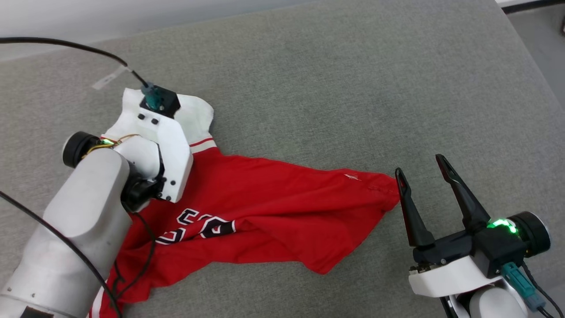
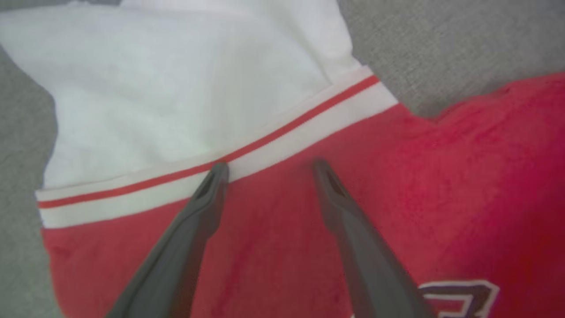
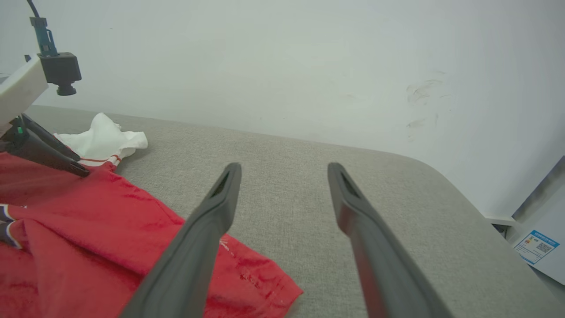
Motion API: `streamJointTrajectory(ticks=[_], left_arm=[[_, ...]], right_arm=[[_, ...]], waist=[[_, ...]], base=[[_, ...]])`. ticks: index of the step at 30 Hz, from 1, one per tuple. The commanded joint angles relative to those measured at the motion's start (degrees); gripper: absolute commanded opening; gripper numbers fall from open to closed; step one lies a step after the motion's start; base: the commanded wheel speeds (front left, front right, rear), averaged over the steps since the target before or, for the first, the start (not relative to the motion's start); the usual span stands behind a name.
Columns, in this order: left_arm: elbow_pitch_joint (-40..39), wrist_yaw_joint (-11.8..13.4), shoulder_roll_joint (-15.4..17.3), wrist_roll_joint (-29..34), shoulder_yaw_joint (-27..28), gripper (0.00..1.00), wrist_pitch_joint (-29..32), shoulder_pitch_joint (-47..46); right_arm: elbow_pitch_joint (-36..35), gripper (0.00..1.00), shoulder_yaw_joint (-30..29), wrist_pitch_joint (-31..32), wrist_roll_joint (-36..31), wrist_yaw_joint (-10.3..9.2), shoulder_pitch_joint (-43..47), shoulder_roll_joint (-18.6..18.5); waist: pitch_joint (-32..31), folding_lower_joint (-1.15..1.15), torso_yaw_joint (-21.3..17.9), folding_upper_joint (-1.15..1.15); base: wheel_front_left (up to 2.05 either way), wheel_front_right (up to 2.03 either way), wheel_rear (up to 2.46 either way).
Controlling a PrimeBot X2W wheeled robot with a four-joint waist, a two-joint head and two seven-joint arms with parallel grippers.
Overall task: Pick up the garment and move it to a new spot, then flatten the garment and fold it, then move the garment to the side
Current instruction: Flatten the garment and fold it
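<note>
The garment (image 1: 273, 207), red with a black, white-outlined print (image 1: 203, 227), lies crumpled and stretched sideways on the grey padded surface. Its white sleeve (image 1: 198, 115) sticks out at the upper left. My left wrist housing (image 1: 163, 145) hangs over that sleeve and hides the fingers from the head view. In the left wrist view my left gripper (image 2: 270, 168) is open, its tips down on the red-white striped trim (image 2: 309, 119) where the sleeve (image 2: 176, 88) meets the red body (image 2: 441, 176). My right gripper (image 1: 419, 165) is open and empty, just right of the garment's right corner (image 1: 388, 190).
The grey surface (image 1: 331, 88) stretches wide behind and to the right of the garment, ending at a rounded right edge (image 3: 441, 172) near a white wall (image 3: 309, 66). A black cable (image 1: 66, 44) and a tape strip (image 1: 106, 79) lie at the upper left.
</note>
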Motion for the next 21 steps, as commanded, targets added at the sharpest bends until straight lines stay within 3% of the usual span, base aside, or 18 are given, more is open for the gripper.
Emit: streamJointTrajectory(ticks=[1,2,3,4,9,12,13,14,15,21], left_arm=[[0.79,-0.27,0.31,0.01,-0.17,1.0,0.33,-0.68],[1.59,-0.31,0.3,-0.03,-0.51,1.0,0.67,-0.41],[2.34,-0.37,0.45,-0.16,-0.91,0.36,1.19,-0.06],[3.0,-0.56,0.7,-0.42,-1.29,0.0,1.74,0.33],[4.6,-1.07,1.35,0.11,-3.08,0.0,0.82,1.51],[4.69,-1.17,0.31,0.12,-2.8,0.0,-2.67,1.12],[4.52,-1.19,0.03,0.64,-2.82,0.0,-4.4,0.57],[3.67,-1.27,-0.68,2.64,-3.0,0.0,-11.67,-2.28],[3.56,-1.33,-1.22,3.01,-3.01,0.0,-14.25,-3.12],[3.34,-1.51,-6.95,3.9,-4.75,0.0,-24.99,-6.2]], right_arm=[[-0.26,1.0,0.27,-0.1,-0.26,-0.03,-0.76,0.07],[-0.42,1.0,0.36,-0.1,0.05,-0.04,-0.71,0.06],[-0.59,1.0,0.45,-0.1,0.4,-0.04,-0.72,0.06],[-0.73,1.0,0.63,-0.1,0.68,-0.04,-0.73,0.06],[-0.64,1.0,1.34,-0.09,1.09,-0.04,-1.08,0.06],[-0.15,1.0,1.34,-0.09,0.9,-0.04,-0.99,0.06],[-0.09,1.0,1.26,-0.09,0.75,-0.04,-1.01,0.06],[-0.03,1.0,0.91,-0.09,0.42,-0.04,-0.82,0.06],[-0.01,1.0,0.83,-0.09,0.2,-0.04,-0.73,0.06],[0.27,1.0,0.46,-0.09,0.05,-0.04,0.27,0.06]], waist=[[0.72,-0.01,-0.76,0.0],[0.83,-0.01,-0.92,0.0],[0.94,-0.01,-1.06,0.0],[1.03,-0.01,-1.19,0.0],[1.11,-0.01,-1.68,0.0],[0.24,-0.01,-2.14,0.0],[-0.2,-0.01,-2.32,0.0],[-1.54,-0.01,-2.8,0.0],[-1.99,-0.01,-2.96,0.0],[-4.46,-0.01,-4.0,0.0]], base=[[0.0,0.0,0.0],[0.0,0.0,0.0],[0.0,0.0,0.0],[0.0,0.0,0.0],[0.0,0.0,0.0],[0.0,0.0,0.0],[0.0,0.0,0.0],[0.0,0.0,0.0],[0.0,0.0,0.0],[0.0,0.0,0.0]])
